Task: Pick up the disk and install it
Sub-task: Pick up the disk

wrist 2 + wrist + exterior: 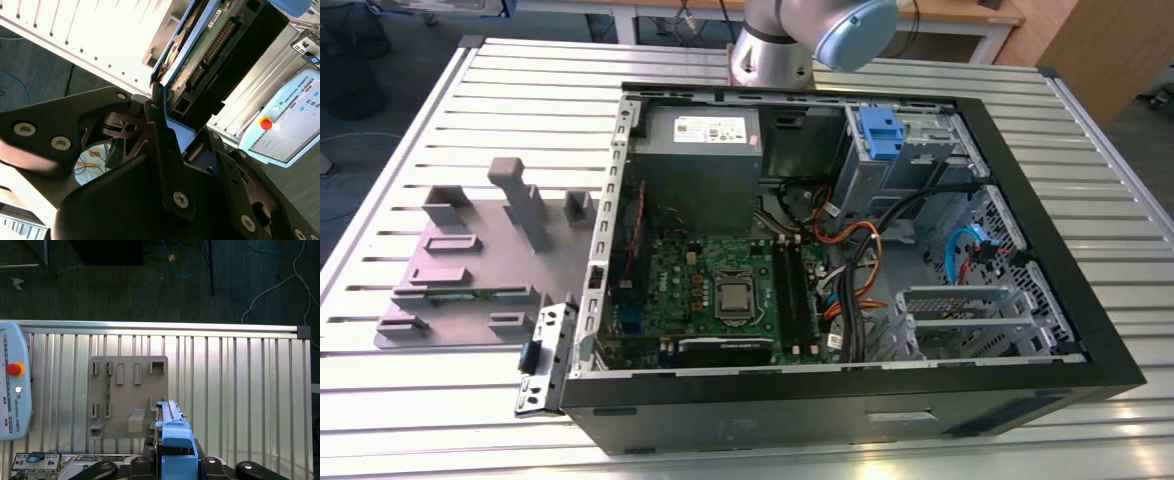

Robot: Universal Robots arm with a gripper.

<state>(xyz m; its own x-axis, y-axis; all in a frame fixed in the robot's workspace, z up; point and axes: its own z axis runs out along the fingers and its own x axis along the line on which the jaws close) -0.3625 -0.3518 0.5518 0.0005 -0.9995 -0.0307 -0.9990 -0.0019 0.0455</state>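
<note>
We log black metal gripper (pixel 175 462) clamped on flat silver blue-framed disk (pixel 172 432), long axis pointing straight out from it, above edge of grey moulded plate (pixel 129 390).

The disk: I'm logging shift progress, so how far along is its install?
Done: the disk is picked up. In hand: the gripper is shut on it, off the slatted table. Left: it is not in the open computer case, so installing is not yet done.
</note>
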